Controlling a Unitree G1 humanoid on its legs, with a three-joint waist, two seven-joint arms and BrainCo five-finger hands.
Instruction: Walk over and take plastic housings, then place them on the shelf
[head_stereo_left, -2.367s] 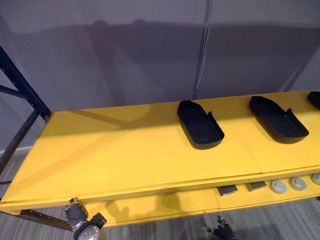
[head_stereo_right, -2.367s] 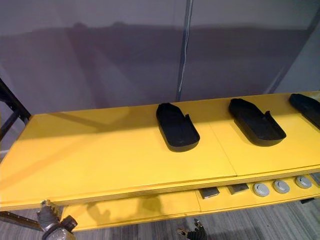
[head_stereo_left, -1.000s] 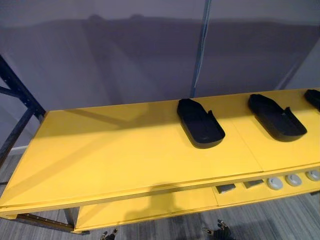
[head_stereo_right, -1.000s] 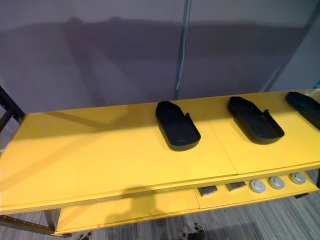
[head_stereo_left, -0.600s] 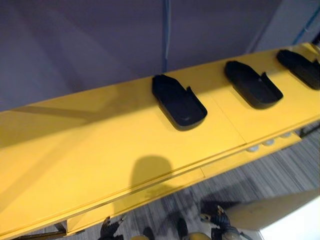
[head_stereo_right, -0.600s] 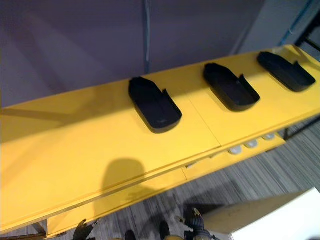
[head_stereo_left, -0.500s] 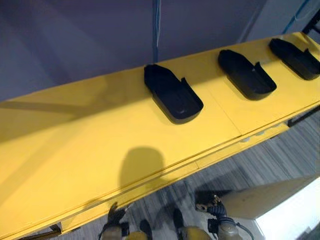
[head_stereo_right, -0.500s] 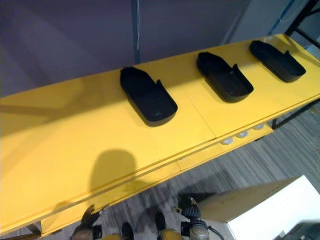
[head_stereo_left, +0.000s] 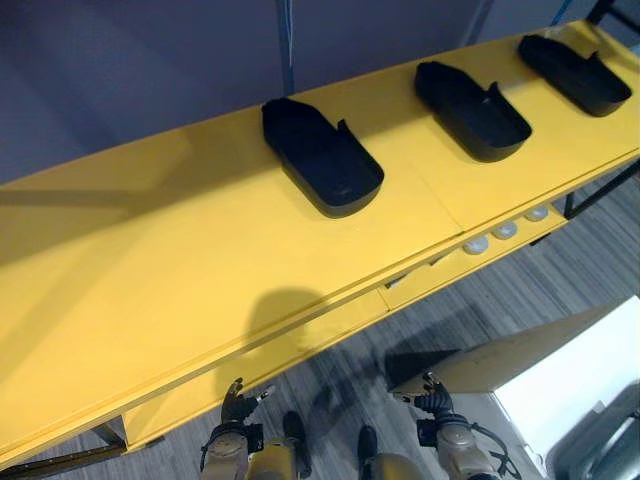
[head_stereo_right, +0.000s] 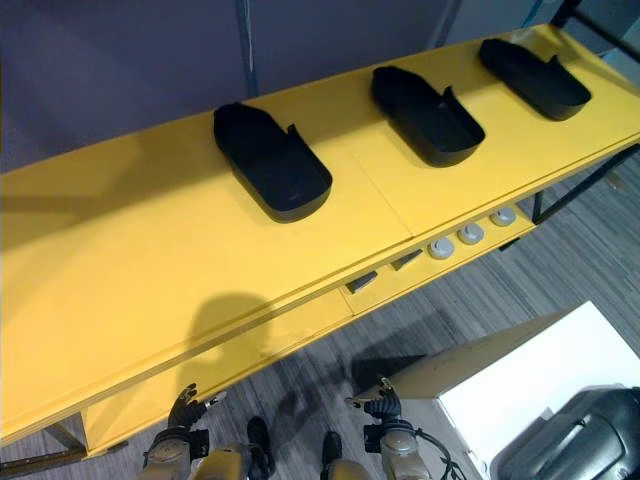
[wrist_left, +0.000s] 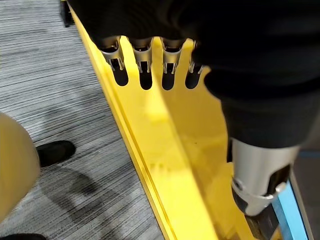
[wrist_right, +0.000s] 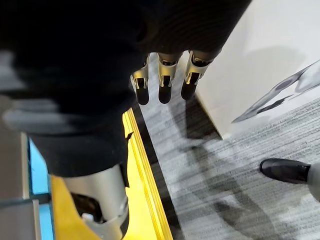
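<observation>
Plastic housings (head_stereo_left: 322, 157), three black open-topped shells, lie in a row on top of the yellow shelf (head_stereo_left: 150, 290). The middle housing (head_stereo_left: 472, 97) and far housing (head_stereo_left: 574, 73) sit well apart and are angled alike, which I judge is spacing that lets you lift one without knocking its neighbour. Your left hand (head_stereo_left: 235, 405) and right hand (head_stereo_left: 430, 393) hang low in front of the shelf's edge, fingers (wrist_left: 145, 75) straight and slack, holding nothing. That looks like a posture for walking rather than reaching. The right hand hangs near a white box (head_stereo_left: 565, 360) on the floor, and small round discs (head_stereo_left: 505, 229) sit on the lower tier beneath the housings.
</observation>
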